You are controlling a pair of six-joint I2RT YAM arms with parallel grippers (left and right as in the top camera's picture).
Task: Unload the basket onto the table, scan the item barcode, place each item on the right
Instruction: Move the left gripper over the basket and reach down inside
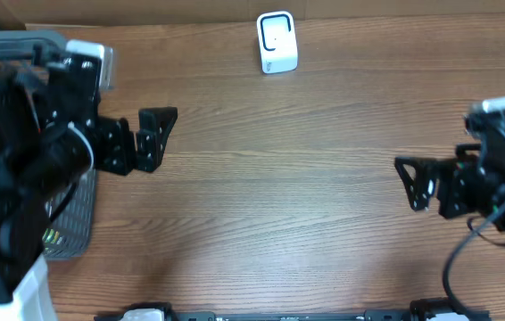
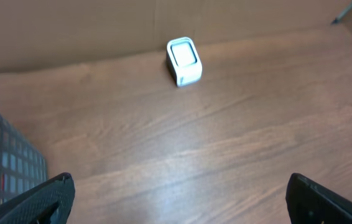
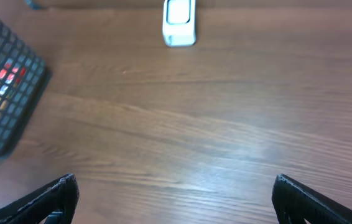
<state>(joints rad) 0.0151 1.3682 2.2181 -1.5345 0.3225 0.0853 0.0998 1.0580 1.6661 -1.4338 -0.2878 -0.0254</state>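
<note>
Scanner [image 1: 277,42]: one, white. Basket [image 1: 76,218]: one, grey mesh. Left fingers [image 1: 158,117], right fingers [image 1: 408,169]: both pairs spread, empty.

You have one white scanner [image 1: 277,42] on one wooden table [image 1: 279,196], one grey mesh basket [image 1: 74,218], and two grippers: the left gripper [image 1: 157,138] and the right gripper [image 1: 409,185]. The basket's contents are too hidden to count.

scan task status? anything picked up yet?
Done: nothing visible. In hand: nothing; left gripper and right gripper are both open and empty. The white scanner stands alone at the far side. Remaining: take an item from the mesh basket, where coloured contents show, and present its barcode.
</note>
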